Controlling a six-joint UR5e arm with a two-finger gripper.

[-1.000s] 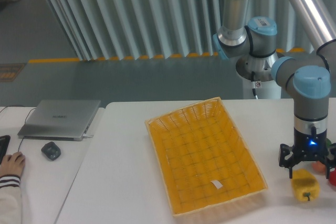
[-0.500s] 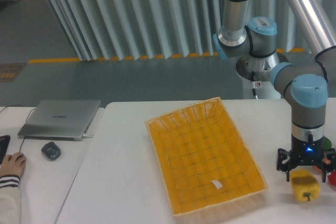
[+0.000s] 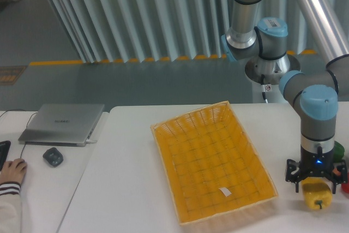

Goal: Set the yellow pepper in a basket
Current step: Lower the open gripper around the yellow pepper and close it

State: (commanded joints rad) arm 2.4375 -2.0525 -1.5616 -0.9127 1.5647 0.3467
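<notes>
The yellow pepper lies on the white table to the right of the basket, green stem toward the front. My gripper points straight down right above it, fingers spread wide on either side of the pepper's top, open and holding nothing. The basket is a large shallow yellow-orange wicker tray in the middle of the table, holding only a small white tag.
A green pepper and red and orange items sit at the right edge behind the gripper. A laptop, a mouse and a person's hand are on the left table.
The gripper has moved slightly left and down toward the yellow pepper. The pepper and basket have not moved.
</notes>
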